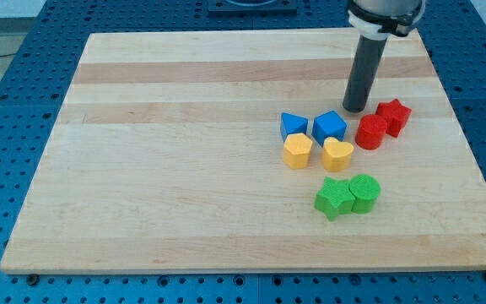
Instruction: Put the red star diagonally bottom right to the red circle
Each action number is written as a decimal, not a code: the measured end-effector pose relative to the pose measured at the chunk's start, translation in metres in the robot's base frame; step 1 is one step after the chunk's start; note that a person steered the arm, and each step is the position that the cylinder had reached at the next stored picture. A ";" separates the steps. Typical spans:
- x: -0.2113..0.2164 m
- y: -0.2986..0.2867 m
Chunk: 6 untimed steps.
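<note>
Tip: my tip (354, 110) is seen set down on the desk (184, 152), just above and to the left of the red circle and near the blue cube.
Gripper: none is fitted, so no state can be told; only a straight dark rod is seen.
Red star (393, 116): placed touching the red circle, on its upper right.
Red circle (371, 132): found right of the blue cube.
Blue blocks: a blue cube (330, 127) and another blue block (294, 126) of unclear shape are seen side by side.
Yellow blocks: a yellow heart (337, 154) and a yellow block (297, 151) are set just below the blue ones.
Green blocks: a green star (334, 198) and a green circle (364, 192) are seen touching, lower down.
</note>
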State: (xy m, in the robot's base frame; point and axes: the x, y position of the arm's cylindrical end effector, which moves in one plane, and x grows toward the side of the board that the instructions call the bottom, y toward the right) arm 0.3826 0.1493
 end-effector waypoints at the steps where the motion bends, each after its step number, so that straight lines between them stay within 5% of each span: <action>1: 0.000 0.025; 3: 0.000 0.061; 6: 0.061 0.061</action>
